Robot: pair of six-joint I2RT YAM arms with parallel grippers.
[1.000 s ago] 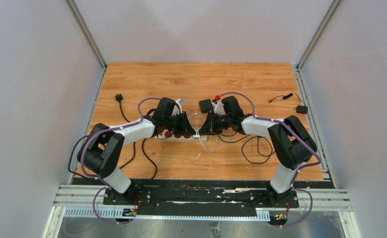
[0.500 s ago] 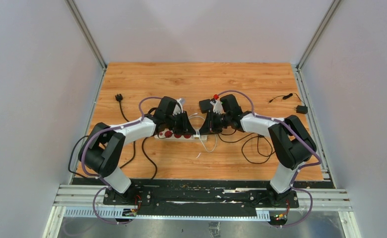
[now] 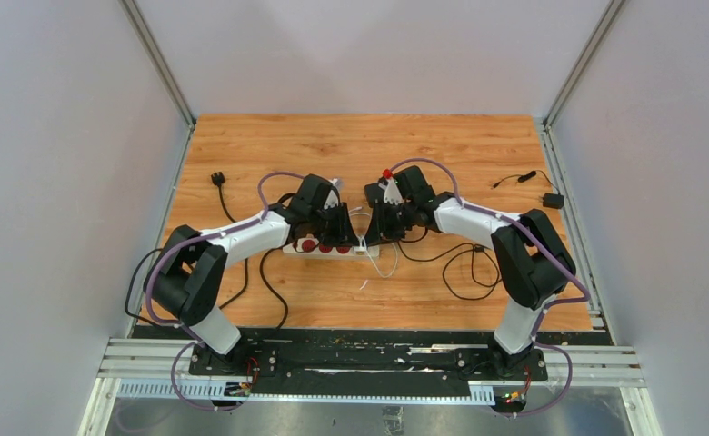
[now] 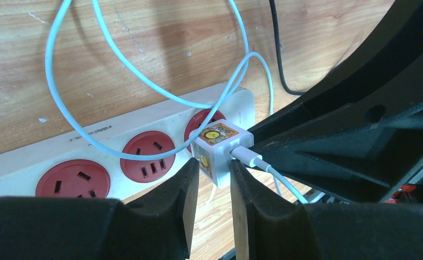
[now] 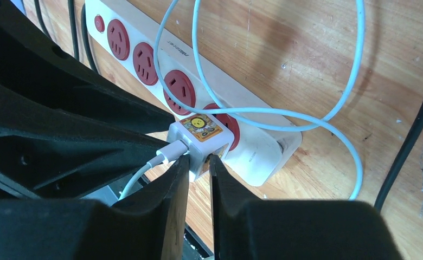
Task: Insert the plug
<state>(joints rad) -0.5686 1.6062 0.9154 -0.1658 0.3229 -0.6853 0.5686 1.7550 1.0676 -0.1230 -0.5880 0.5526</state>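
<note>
The plug (image 4: pixel 220 147) is a white cube charger with a yellow sticker and a white cable (image 4: pixel 63 108). It sits tilted on the end red socket of the white power strip (image 4: pixel 46 154); its prongs are hidden. My left gripper (image 4: pixel 213 165) is opening at the plug's lower corner, one fingertip on each side. My right gripper (image 5: pixel 197 160) is opening at the same plug (image 5: pixel 201 130) from the opposite side. In the top view both grippers, left (image 3: pixel 351 238) and right (image 3: pixel 374 236), meet over the strip's right end (image 3: pixel 324 247).
The strip's other red sockets (image 5: pixel 144 57) are free. A black cable loop (image 3: pixel 467 272) lies right of the strip. A black adapter (image 3: pixel 552 200) lies at the far right and a black plug (image 3: pixel 217 179) at the far left. White cable loops around the strip.
Both wrists have shifted towards the centre, the right one more so, leftward and further back. The plug stays at the strip's right end between both grippers.
</note>
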